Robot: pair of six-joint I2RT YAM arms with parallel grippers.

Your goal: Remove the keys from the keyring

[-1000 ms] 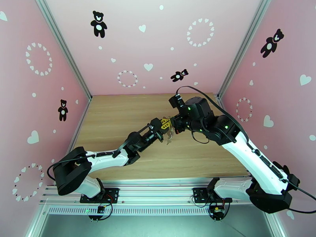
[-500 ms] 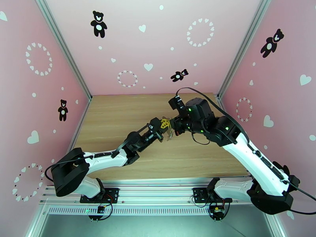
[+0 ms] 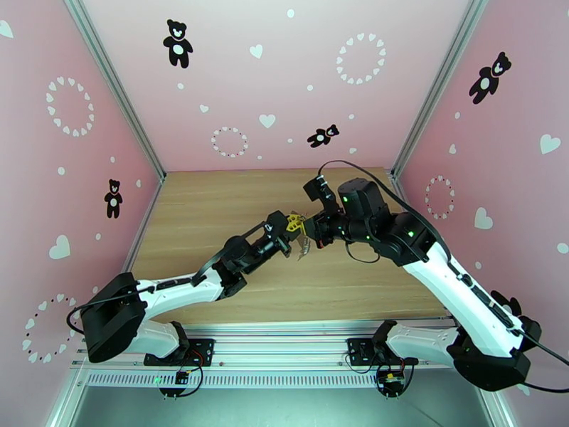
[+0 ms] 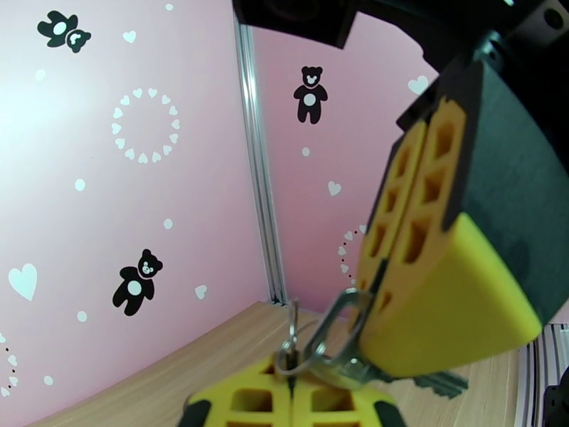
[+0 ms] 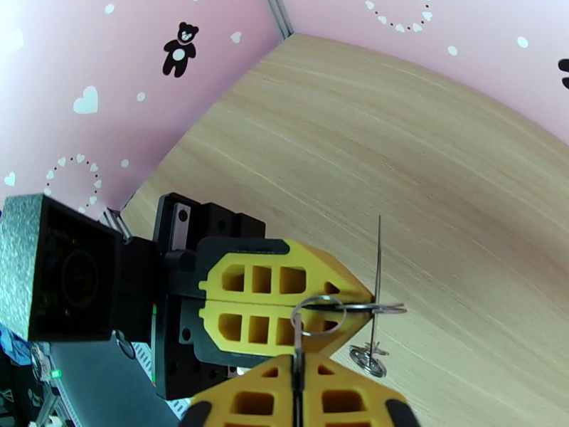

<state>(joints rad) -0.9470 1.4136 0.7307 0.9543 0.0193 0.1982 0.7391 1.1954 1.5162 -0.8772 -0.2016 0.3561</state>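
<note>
Grippers were held tip to tip above the wood-grain table. Left gripper was clenched on the keyring, with its yellow lattice-ribbed fingers pressed flush. Right gripper was likewise clamped on the keyring's smooth oval metal loop. A flat, round-headed key was seen hung just below the fingertips.
</note>
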